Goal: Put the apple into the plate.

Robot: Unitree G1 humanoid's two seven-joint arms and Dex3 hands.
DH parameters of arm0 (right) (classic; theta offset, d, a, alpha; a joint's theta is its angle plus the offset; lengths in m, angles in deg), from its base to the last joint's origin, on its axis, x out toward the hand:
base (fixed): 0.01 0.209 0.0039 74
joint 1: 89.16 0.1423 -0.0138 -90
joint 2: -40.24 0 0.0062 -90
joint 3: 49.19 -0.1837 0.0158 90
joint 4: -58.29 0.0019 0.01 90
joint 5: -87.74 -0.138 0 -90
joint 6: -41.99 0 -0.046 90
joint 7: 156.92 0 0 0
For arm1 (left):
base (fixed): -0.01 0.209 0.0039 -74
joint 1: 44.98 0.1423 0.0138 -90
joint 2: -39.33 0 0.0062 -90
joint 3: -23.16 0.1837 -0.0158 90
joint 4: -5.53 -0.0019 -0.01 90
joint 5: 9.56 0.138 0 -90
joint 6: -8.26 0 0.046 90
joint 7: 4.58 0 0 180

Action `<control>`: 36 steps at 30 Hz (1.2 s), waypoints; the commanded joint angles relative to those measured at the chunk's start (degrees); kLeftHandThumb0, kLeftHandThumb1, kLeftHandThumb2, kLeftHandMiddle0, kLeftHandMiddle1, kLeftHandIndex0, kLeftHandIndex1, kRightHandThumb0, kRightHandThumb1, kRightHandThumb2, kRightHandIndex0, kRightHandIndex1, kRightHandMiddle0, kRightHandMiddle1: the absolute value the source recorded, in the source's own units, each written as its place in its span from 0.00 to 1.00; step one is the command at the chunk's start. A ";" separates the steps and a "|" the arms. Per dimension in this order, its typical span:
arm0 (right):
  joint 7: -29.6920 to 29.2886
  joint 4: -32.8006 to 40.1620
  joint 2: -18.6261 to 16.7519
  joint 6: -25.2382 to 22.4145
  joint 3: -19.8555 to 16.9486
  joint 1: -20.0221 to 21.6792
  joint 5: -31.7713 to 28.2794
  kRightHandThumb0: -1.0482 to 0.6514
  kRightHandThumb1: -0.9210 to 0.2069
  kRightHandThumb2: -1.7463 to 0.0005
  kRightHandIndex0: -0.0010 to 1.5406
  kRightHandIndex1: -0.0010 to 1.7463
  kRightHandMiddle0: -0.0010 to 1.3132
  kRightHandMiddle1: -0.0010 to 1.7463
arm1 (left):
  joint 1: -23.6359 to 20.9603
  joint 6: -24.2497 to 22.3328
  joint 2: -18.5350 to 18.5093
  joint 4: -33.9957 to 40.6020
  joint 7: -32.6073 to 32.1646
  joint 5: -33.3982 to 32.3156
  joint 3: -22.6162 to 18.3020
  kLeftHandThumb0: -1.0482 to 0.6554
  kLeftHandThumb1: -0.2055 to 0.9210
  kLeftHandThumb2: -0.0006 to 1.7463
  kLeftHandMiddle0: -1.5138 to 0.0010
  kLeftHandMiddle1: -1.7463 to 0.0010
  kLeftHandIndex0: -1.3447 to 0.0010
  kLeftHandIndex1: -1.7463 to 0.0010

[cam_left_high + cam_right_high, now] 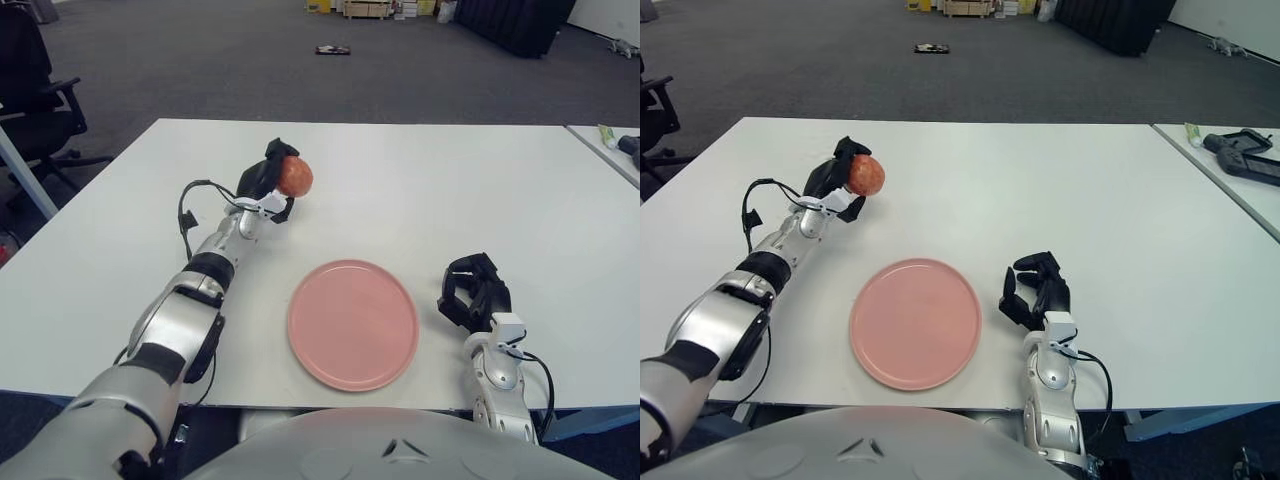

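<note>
A white table (420, 190) fills most of the scene, its near edge cut off behind the robot's torso, with grey carpet and a black office chair (35, 95) beyond its left corner. A second table (1230, 165) juts in at right, carrying dark items too small to identify. A round pink plate (353, 323) lies flat near the front edge, nothing on it. The left hand (268, 186) reaches out over the table beyond the plate and to its left, black fingers wrapped around the red-orange apple (294, 177); the fingers hide the apple's left side, and whether the fruit clears the tabletop is hard to judge. The right hand (476, 292) shows just right of the plate, fingers curled inward around nothing; whether it touches the table cannot be told. A dark object (333, 50) lies on the distant floor, indistinct.
</note>
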 commanded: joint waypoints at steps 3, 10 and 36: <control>-0.22 -1.09 -0.12 -0.13 0.11 0.90 -0.02 0.37 0.38 0.37 0.65 1.00 0.36 1.00 | 5.01 -0.32 -0.71 13.38 2.57 -1.19 -1.48 0.61 0.29 0.89 0.51 0.00 0.60 0.00; -0.31 -1.04 -0.30 0.10 0.21 0.79 -0.06 0.37 0.38 0.37 0.66 1.00 0.36 1.00 | 14.21 -1.29 -0.01 29.20 8.32 -4.33 -2.37 0.61 0.26 0.91 0.49 0.00 0.58 0.00; -0.20 -0.80 -0.82 0.09 0.36 0.35 -0.52 0.36 0.40 0.35 0.68 1.00 0.37 1.00 | 28.64 4.96 -7.63 53.32 36.78 -7.24 5.14 0.61 0.17 0.95 0.40 0.07 0.53 0.00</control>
